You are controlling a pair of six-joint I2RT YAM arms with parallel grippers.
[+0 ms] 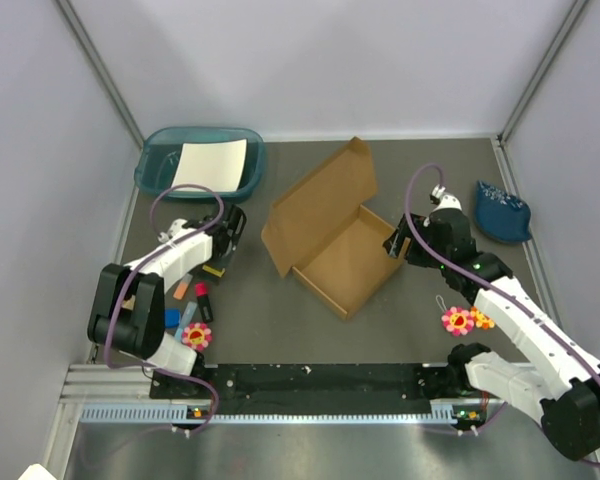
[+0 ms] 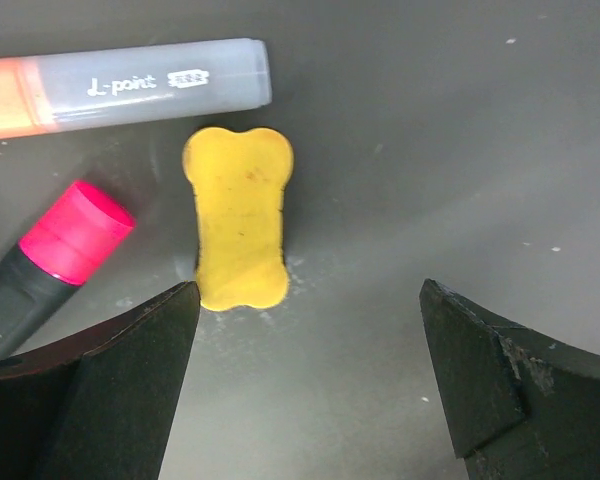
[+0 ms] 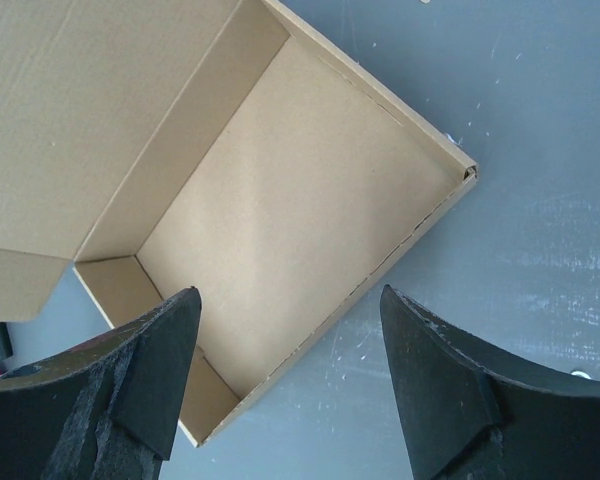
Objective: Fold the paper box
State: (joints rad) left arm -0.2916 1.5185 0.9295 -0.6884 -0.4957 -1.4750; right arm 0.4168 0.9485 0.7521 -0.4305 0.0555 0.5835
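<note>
Evidently the box lay at the middle of the table, its lid open toward the far edge. The right gripper was held open, empty, over its right wall; the left gripper, open too, near the left edge. The lid was best pressed down squarely.

The top external camera looks steeply down from high at the near edge of the dark grey table and takes in its whole surface. The left wrist camera faces down at a slant, very close to that surface, onto a small yellow bone-shaped piece. The right wrist camera looks down from farther off onto the open brown corrugated cardboard box. Both things also show, far smaller, in the overhead view.
</note>
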